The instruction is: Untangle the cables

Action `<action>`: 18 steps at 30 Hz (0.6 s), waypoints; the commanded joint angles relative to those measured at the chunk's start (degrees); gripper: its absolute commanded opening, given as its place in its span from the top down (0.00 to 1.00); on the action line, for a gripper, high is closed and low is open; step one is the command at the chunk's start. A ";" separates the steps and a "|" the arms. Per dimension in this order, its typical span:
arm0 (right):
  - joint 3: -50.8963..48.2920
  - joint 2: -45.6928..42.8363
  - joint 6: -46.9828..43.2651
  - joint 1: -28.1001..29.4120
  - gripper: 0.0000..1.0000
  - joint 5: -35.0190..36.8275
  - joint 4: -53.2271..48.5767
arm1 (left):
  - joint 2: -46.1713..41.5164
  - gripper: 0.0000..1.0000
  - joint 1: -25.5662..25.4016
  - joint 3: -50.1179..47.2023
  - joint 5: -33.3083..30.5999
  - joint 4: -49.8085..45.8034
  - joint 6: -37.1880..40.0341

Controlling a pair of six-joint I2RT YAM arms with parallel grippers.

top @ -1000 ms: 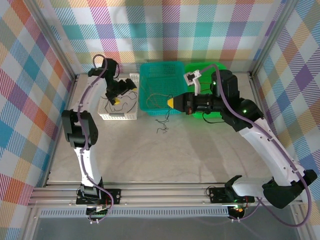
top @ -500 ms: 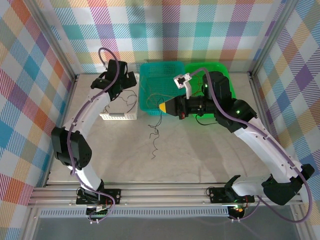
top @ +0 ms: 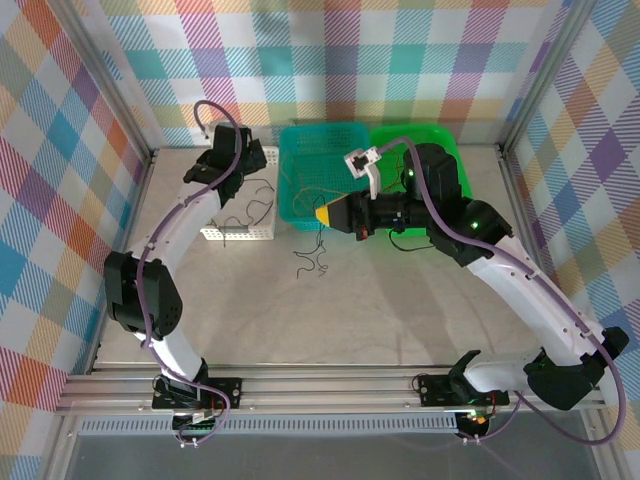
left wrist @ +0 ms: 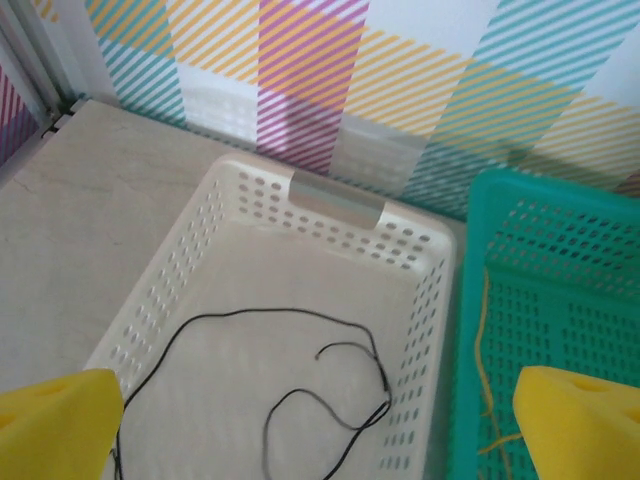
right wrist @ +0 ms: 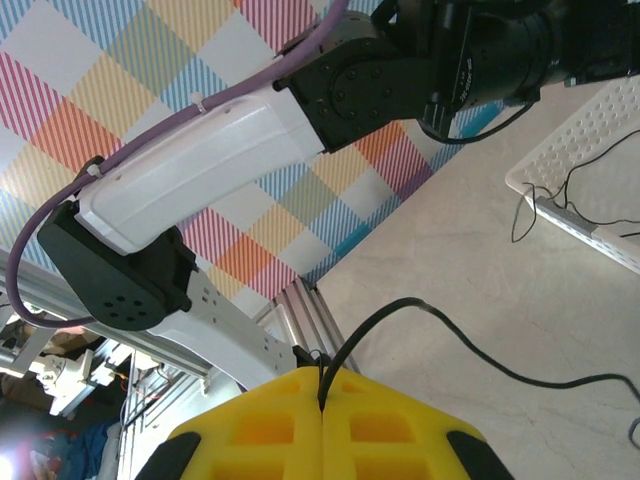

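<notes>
Left of the teal basket (top: 290, 190), our left gripper (left wrist: 320, 435) hangs spread above a white basket (left wrist: 335, 200) where a loose black cable (left wrist: 270, 311) lies. At the teal basket's near edge, our right gripper (right wrist: 322, 385) pinches a second black cable (top: 312, 262), thin and limp, trailing onto the table (top: 400, 300). We judge it needs lifting clear next.

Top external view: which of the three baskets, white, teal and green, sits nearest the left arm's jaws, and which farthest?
1. White basket: right below them, on the left.
2. Teal basket: next over, in the middle.
3. Green basket: farthest, on the right.
</notes>
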 commanded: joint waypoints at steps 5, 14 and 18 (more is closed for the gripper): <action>-1.28 -0.21 -0.22 0.54 1.00 -2.26 5.03 | -3.92 0.00 2.57 5.53 13.13 -10.44 -10.99; 6.31 3.54 4.19 0.20 1.00 -11.69 9.28 | -30.79 0.00 1.99 -27.33 46.25 22.36 -21.84; 10.15 5.84 5.66 0.19 1.00 -14.65 9.57 | -35.80 0.00 0.63 -36.44 56.43 34.11 -29.67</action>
